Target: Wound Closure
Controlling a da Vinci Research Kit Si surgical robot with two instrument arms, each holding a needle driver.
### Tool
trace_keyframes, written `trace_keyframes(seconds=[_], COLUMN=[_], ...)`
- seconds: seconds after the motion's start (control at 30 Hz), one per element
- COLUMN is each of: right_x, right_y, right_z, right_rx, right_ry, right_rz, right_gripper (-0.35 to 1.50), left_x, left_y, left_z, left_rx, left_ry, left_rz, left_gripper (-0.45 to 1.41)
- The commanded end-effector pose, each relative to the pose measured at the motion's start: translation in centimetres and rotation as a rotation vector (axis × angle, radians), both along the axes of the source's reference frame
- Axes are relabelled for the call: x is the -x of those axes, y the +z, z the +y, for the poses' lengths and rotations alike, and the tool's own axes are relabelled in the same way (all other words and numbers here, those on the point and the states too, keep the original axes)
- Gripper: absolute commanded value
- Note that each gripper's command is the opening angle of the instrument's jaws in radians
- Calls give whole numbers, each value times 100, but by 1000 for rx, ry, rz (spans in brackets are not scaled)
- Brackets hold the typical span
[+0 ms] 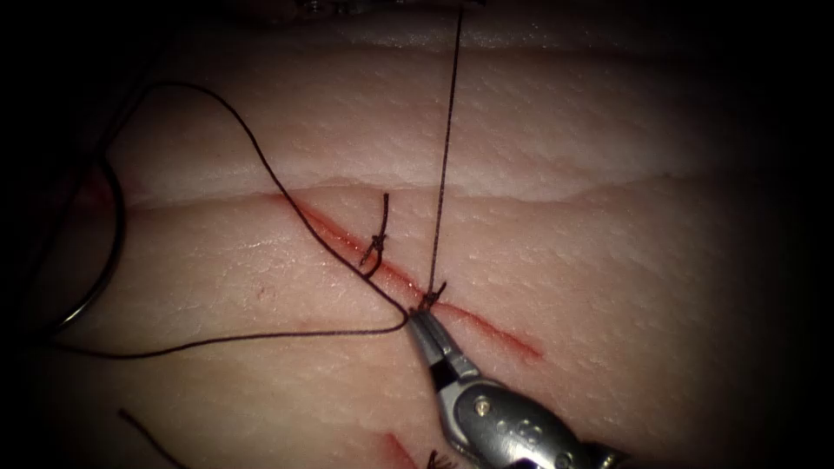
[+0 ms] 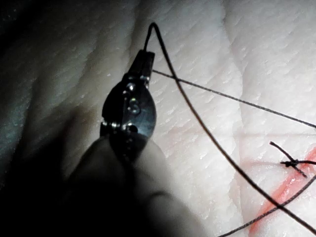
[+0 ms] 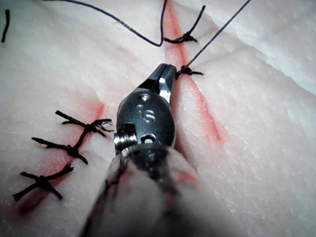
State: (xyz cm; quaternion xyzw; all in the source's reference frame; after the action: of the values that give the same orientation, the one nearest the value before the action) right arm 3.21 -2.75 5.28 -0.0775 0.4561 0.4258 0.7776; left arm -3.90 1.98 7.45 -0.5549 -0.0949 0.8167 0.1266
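Note:
The red cut [image 1: 504, 334] runs slantwise across the tissue [image 1: 608, 260]. One tied stitch [image 1: 378, 245] sits on it. Further along is a second knot [image 1: 432, 297], and a taut thread [image 1: 445, 156] rises straight up from it. My right tool [image 1: 420, 319] comes in from the lower right with its jaws shut on the thread right at this knot [image 3: 185, 72]. My left tool [image 2: 146, 57] is shut on the thread away from the cut. The curved needle [image 1: 117, 234] lies free on the tissue at the far left, trailing a slack loop of thread [image 1: 261, 161].
A second red cut bears three tied stitches [image 3: 74, 148] beside my right tool's shaft. A loose cut end of thread [image 1: 148, 439] lies near the front edge. A fold in the tissue [image 1: 565, 195] runs across behind the cut.

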Motion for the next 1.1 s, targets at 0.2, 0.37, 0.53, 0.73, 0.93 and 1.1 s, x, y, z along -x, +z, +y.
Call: trace_keyframes(seconds=[0.2, 0.37, 0.53, 0.73, 0.93, 1.1], right_x=[-11, -10, -3, 12, 40, 59], right_y=[-3, -27, -51, -78, -89, -81], right_z=[12, 24, 34, 46, 71, 125], right_rx=[37, -20, -72, -101, -143, -240], right_ry=[36, 108, 158, 173, 178, 233], right_rz=[21, 101, 168, 204, 215, 246], right_gripper=[-3, 113, 121, 108, 41, 74], left_x=[5, -6, -15, -19, -13, -4], left_y=[-8, -44, -82, -136, -178, -201], left_z=[-18, -51, -76, -98, -110, -124], left_rx=[-1, -17, -25, -2, 21, 38], left_ry=[17, 22, 26, 47, 60, 76], left_rz=[-11, -57, -98, -127, -137, -153], left_gripper=[-45, -45, -45, -45, -45, -45])
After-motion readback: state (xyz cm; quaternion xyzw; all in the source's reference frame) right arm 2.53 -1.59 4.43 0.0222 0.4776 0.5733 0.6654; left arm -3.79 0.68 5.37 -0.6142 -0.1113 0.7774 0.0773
